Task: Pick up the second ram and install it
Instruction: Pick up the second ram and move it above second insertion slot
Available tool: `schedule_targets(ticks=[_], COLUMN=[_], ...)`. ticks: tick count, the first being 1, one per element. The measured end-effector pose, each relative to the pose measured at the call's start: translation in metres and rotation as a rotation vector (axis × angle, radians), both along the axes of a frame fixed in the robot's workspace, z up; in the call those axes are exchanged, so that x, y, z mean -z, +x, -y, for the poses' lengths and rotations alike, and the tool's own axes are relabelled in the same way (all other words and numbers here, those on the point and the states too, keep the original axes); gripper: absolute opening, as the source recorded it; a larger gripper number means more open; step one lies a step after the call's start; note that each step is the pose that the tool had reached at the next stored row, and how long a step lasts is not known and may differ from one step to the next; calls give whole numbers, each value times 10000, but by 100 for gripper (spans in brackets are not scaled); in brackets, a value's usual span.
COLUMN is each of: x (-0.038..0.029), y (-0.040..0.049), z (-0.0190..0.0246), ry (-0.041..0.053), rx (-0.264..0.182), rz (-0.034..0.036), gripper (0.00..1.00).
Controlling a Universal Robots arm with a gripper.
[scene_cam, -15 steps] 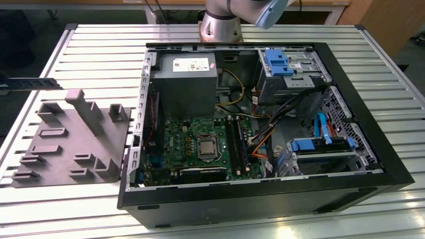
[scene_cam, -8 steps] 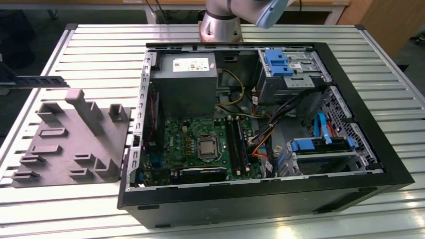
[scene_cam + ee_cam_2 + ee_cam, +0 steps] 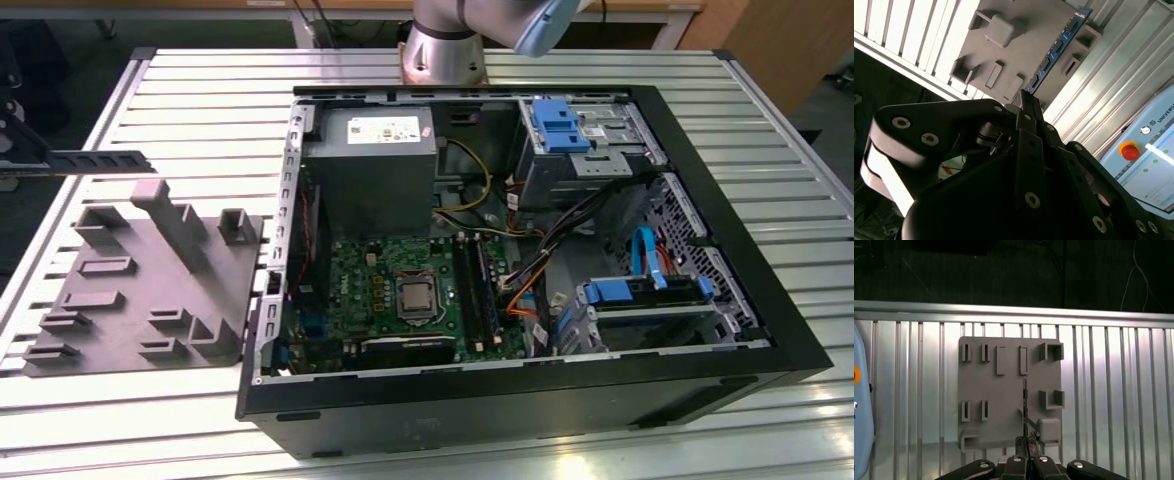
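Observation:
My gripper (image 3: pixel 38 166) hangs at the exterior view's left, above the grey slotted holder (image 3: pixel 147 290). It is shut on one end of the ram stick (image 3: pixel 100 160), which sticks out level towards the computer case. The second wrist view shows the ram (image 3: pixel 1060 45) as a blue board with dark chips, pinched at its end between the fingers (image 3: pixel 1029 112), with the holder (image 3: pixel 1004 45) beneath. Seen edge-on in the first wrist view, the ram (image 3: pixel 1024 402) runs out from the gripper (image 3: pixel 1027 442) over the holder (image 3: pixel 1004 390). The motherboard's memory slots (image 3: pixel 477 290) lie beside the processor.
The open computer case (image 3: pixel 534 395) lies on the ribbed metal table (image 3: pixel 200 110), with a power supply (image 3: pixel 371 160), drive cages (image 3: pixel 581 135) and loose cables (image 3: pixel 534 285) inside. The arm's base (image 3: pixel 447 45) stands behind the case. A pendant with a red button (image 3: pixel 1128 150) lies nearby.

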State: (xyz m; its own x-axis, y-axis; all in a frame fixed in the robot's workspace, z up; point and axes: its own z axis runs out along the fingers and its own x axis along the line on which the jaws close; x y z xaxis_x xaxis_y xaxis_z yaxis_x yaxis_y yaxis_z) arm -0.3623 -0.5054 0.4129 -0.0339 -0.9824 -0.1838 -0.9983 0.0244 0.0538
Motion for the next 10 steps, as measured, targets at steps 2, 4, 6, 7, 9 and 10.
schedule_targets(ticks=[2, 4, 6, 7, 9, 10], x=[3, 4, 6, 7, 8, 8], y=[27, 62, 96, 113, 144, 158], z=[0, 0, -1, -1, -2, -2], ry=[0, 0, -3, -7, -23, -41], rx=[0, 0, 0, 0, 0, 0], rz=[1, 0, 0, 1, 1, 0], gripper=[12, 12, 12, 12, 12, 12])
